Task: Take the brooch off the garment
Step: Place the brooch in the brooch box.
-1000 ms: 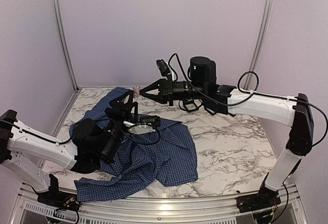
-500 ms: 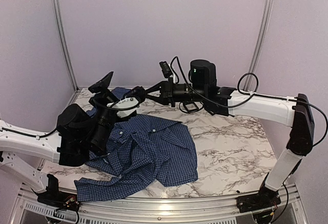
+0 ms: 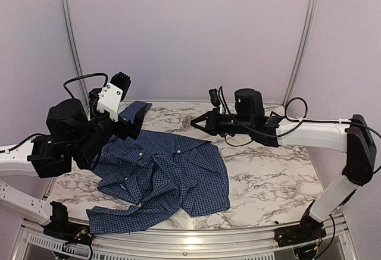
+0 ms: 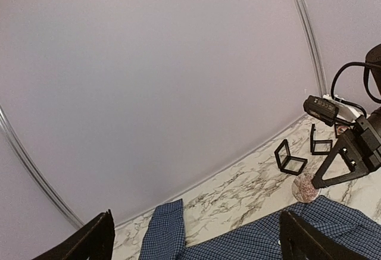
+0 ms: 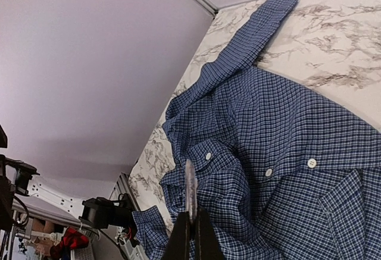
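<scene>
Wall: we see plain lilac filling most of the frame, with a curved metal rail at upper right.
Table: white marble with grey veins, a band across the lower right.
Shirt: dark blue check along the bottom edge, with one sleeve reaching up at lower centre.
Left gripper: we see only its two black fingers, wide apart in the bottom corners.
Right gripper: black, entering from the right edge, its pointed tip closed on the brooch.
Brooch: small reddish-brown disc, just above the shirt's edge.
Black square frames: two, standing on the marble behind it.
</scene>
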Robot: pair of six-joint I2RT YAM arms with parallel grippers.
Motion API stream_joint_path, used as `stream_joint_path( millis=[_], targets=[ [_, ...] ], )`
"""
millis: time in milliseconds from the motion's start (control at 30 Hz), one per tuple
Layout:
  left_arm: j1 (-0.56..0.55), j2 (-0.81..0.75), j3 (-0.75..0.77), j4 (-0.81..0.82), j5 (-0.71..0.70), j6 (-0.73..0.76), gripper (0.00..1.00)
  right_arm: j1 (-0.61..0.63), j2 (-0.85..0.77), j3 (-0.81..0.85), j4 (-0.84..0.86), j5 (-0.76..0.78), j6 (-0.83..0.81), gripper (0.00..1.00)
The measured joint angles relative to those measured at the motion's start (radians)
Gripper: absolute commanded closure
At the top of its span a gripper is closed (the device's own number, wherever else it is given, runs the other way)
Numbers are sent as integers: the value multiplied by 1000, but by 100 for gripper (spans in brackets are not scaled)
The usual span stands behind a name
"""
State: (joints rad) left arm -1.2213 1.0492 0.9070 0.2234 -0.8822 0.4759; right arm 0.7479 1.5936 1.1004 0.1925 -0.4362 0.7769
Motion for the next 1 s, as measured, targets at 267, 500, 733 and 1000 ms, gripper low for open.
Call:
stream_joint_path(
  millis=[267, 500, 733, 1000],
  targets=[
    [132, -91, -39, -125, 151, -320, 1, -103, -90, -180, 58, 79, -30, 100],
    [253, -97, -48, -179, 289, -504, 1, -275, -133, -285, 92, 85, -35, 100],
    [353, -106, -53, -216, 424, -616, 1, -468, -87, -322, 119, 50, -56, 100],
    [391, -112, -58, -243, 513, -655, 1, -623, 106, -294, 166, -45, -85, 100]
  ],
)
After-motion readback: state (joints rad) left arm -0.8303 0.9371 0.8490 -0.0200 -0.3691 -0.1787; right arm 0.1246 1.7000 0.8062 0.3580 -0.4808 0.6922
